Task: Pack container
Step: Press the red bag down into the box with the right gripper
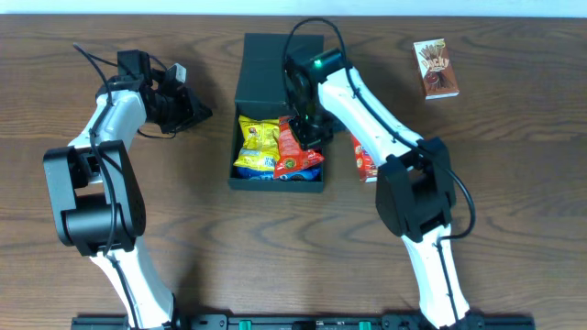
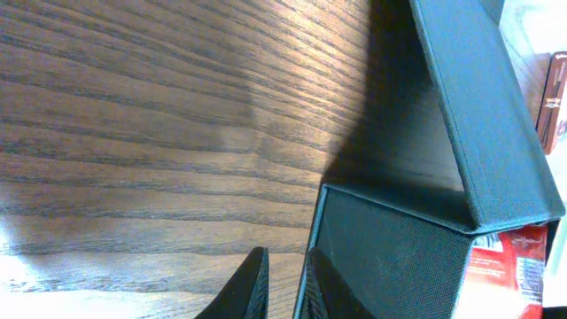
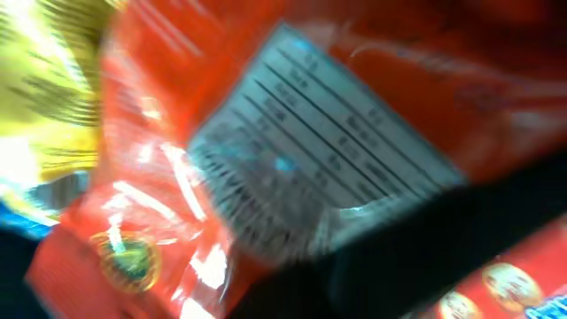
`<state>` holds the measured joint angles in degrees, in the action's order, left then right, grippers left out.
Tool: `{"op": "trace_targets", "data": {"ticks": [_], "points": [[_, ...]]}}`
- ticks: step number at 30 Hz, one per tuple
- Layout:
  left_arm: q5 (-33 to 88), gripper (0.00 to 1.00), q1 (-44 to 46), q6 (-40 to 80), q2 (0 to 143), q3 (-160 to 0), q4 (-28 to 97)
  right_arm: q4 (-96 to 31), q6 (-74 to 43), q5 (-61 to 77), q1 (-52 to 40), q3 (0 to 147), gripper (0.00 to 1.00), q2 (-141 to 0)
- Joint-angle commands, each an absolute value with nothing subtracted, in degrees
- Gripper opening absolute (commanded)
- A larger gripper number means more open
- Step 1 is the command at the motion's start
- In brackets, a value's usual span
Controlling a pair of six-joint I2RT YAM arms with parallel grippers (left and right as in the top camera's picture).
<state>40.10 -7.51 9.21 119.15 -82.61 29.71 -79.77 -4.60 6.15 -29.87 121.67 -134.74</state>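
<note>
The container (image 1: 275, 64) is a black box with its flap lid open at the far side. It holds a yellow packet (image 1: 259, 137), a red packet (image 1: 295, 156) and something blue at the near end. My right gripper (image 1: 308, 128) is over the box and shut on the top of the red packet, whose label side (image 3: 204, 115) fills the blurred right wrist view. My left gripper (image 1: 199, 113) is empty just left of the box. In the left wrist view its fingers (image 2: 285, 285) are almost together beside the box wall (image 2: 390, 257).
Another red packet (image 1: 364, 158) lies on the table right of the box, partly under my right arm. A brown snack box (image 1: 436, 69) lies at the far right. The open lid (image 2: 478, 115) rises beside my left gripper.
</note>
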Motion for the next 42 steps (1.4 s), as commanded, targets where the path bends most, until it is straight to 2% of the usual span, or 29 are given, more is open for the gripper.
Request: {"op": "trace_targets", "data": {"ticks": [1, 9, 31, 36, 42], "points": [[40.03, 0.16, -7.97, 9.21, 118.06, -82.67, 29.65, -80.18, -5.30, 6.83, -30.72, 127.52, 0.01, -132.57], [40.03, 0.16, -7.97, 9.21, 118.06, -82.67, 29.67, -82.15, -5.08, 6.83, -31.33, 128.46, 0.02, -132.00], [39.07, 0.17, -7.97, 9.02, 118.06, -82.67, 29.69, -66.87, -8.01, 3.22, -31.92, 103.07, 0.02, -132.22], [38.98, 0.17, -7.97, 9.02, 118.06, -82.67, 29.71, -65.32, -8.14, 3.22, -31.92, 103.31, 0.01, -132.20], [38.98, 0.17, -7.97, 9.04, 118.06, -82.67, 29.69, -70.72, -8.12, 3.25, -31.90, 113.86, 0.01, -131.22]]}}
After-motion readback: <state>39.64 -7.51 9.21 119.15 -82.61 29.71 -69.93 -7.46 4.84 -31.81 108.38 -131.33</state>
